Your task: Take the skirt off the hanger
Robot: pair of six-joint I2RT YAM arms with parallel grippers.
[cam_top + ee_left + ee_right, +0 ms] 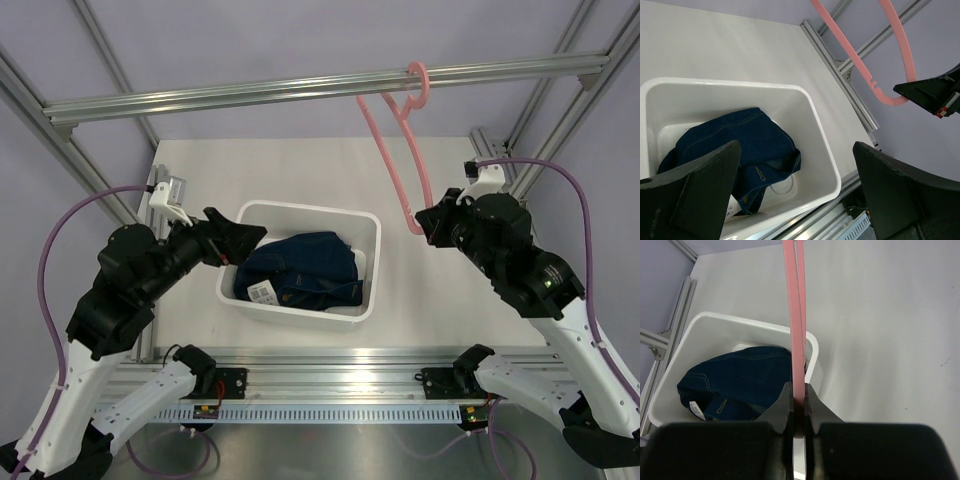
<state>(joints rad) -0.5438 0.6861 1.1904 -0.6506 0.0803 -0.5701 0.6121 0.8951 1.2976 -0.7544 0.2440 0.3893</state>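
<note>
The dark navy denim skirt (pixel 300 270) lies crumpled in the white bin (pixel 372 262), its white tag (pixel 262 291) showing at the front left; it also shows in the left wrist view (pixel 735 150) and the right wrist view (pixel 735 382). The light-pink hanger (pixel 395 165) is bare and hangs by its hook from the overhead bar (pixel 250 95). My right gripper (pixel 430 222) is shut on the hanger's lower end (pixel 799 390). My left gripper (pixel 245 243) is open and empty above the bin's left rim.
The aluminium frame posts (pixel 545 95) stand at the back corners. A rail (pixel 320 380) runs along the table's near edge. The hanger and my right gripper's tip (pixel 927 92) show at the upper right of the left wrist view.
</note>
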